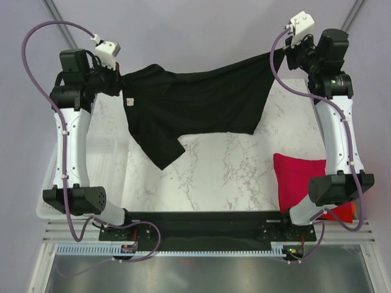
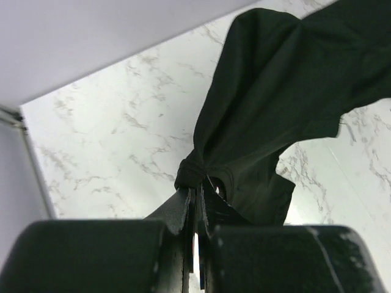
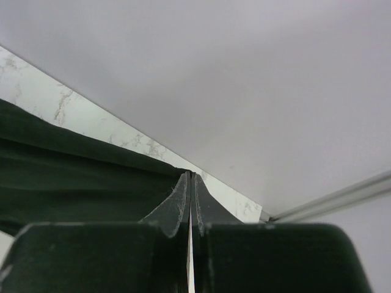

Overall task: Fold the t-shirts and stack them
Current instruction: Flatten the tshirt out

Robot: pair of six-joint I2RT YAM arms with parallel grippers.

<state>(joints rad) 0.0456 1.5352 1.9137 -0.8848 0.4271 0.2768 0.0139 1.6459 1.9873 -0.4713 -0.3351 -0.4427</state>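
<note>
Left gripper [image 1: 120, 81], jaws clenched on a bunched corner of the black t-shirt [image 1: 195, 101], and right gripper [image 1: 285, 58], jaws pinched tight on the opposite edge, hold the garment stretched between them over the marble table [image 1: 226, 177]. A folded magenta-red t-shirt [image 1: 298, 177] lies at near right.

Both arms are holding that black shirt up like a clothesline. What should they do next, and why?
Probably lower both together to lay the black t-shirt flat on the table. The left end effector and right end effector are each shut on an edge, and the cloth hangs stretched between them.
</note>
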